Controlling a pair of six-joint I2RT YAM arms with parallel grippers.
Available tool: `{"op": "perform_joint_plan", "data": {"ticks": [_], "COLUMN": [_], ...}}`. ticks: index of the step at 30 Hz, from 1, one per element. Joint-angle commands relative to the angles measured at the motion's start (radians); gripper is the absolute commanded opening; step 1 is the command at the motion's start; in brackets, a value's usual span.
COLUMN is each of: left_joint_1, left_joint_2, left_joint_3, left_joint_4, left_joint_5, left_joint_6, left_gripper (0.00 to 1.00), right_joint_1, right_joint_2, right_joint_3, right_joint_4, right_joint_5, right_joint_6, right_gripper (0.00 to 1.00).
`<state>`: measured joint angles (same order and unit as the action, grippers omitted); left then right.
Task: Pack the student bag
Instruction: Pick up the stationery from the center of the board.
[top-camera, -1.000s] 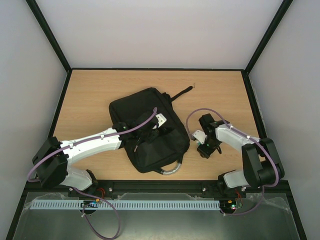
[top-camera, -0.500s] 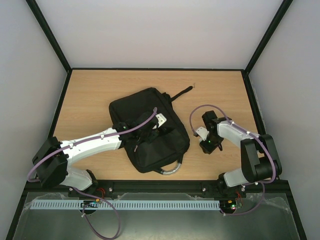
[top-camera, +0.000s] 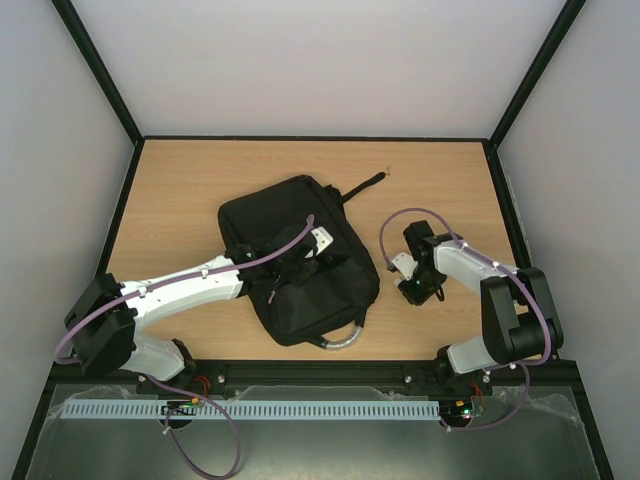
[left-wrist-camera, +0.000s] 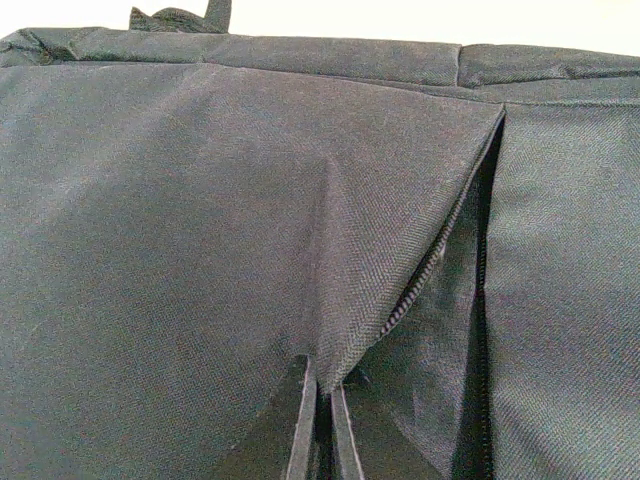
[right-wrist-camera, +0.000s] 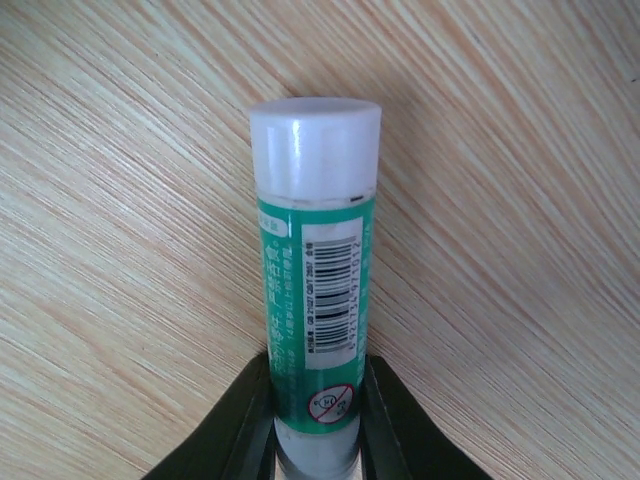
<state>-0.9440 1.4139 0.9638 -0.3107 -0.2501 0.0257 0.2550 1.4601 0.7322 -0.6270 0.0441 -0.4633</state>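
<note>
The student bag, black and soft, lies mid-table with its grey loop handle toward the near edge. My left gripper rests on top of it. In the left wrist view the left gripper is shut on a pinch of the bag fabric, lifting the flap beside an open zipper. To the right of the bag, my right gripper points down at the table. In its wrist view the right gripper is shut on a green-labelled glue stick with a white cap, lying on the wood.
A thin black strap trails from the bag's far corner toward the back of the table. Black frame rails border the wooden table, with walls on three sides.
My right gripper shifted slightly to the right and its jaws closed in onto the glue stick. The left arm and the bag have not moved.
</note>
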Motion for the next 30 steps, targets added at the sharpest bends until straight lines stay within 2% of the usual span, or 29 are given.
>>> {"op": "perform_joint_plan", "data": {"ticks": [1,10,17,30], "left_joint_1": [-0.001,-0.001,0.001,0.005], "left_joint_2": [-0.006,-0.004,0.000,-0.001], "left_joint_3": [0.032,0.033,0.033,0.032], "left_joint_4": [0.004,0.005,0.007,0.009], "left_joint_5": [0.009,0.006,0.006,0.001], "left_joint_6": [-0.004,-0.004,-0.004,-0.004], "left_gripper": [0.03,0.03,0.02,0.02], "right_joint_1": [-0.004,0.002,0.032,0.224], "right_joint_2": [-0.006,-0.062,-0.064,0.024], "right_joint_3": [0.028,0.182,0.288,0.396], "right_joint_4": [-0.065,-0.164,-0.244,-0.318], "right_joint_5": [-0.038,-0.251,-0.398,-0.610], "right_joint_6": [0.019,0.051,0.039,0.058], "right_gripper": [0.13,0.01,0.01,0.01]}}
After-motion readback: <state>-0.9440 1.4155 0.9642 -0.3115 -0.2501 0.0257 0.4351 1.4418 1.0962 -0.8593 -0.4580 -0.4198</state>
